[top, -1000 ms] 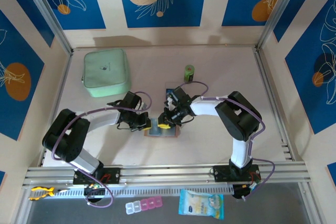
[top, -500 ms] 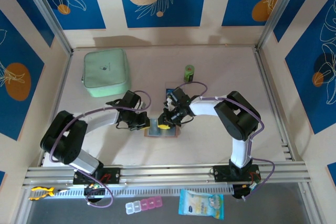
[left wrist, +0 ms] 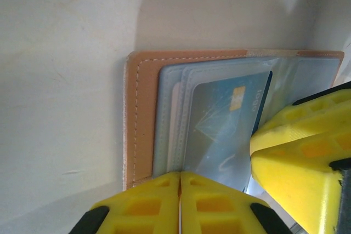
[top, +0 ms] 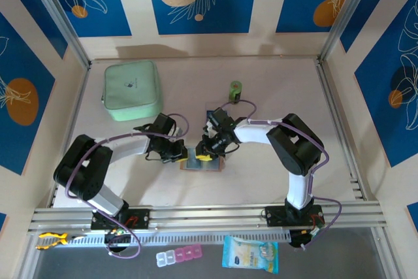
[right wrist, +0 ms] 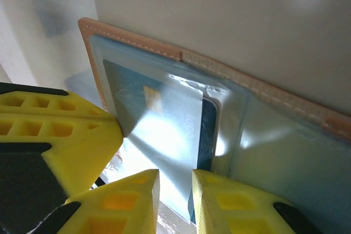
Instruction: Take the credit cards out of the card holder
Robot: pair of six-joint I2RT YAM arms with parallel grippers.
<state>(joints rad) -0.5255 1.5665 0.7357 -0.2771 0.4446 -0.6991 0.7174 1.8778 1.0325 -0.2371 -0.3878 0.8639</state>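
Left fingers are pressed shut at the edge of the open card holder, laid flat on the table; right fingers are held slightly apart over a sleeved blue credit card, its print blurred.

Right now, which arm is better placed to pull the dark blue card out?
Probably right: the right gripper stands open over the dark blue card; the left gripper is shut at the tan bifold holder's edge.
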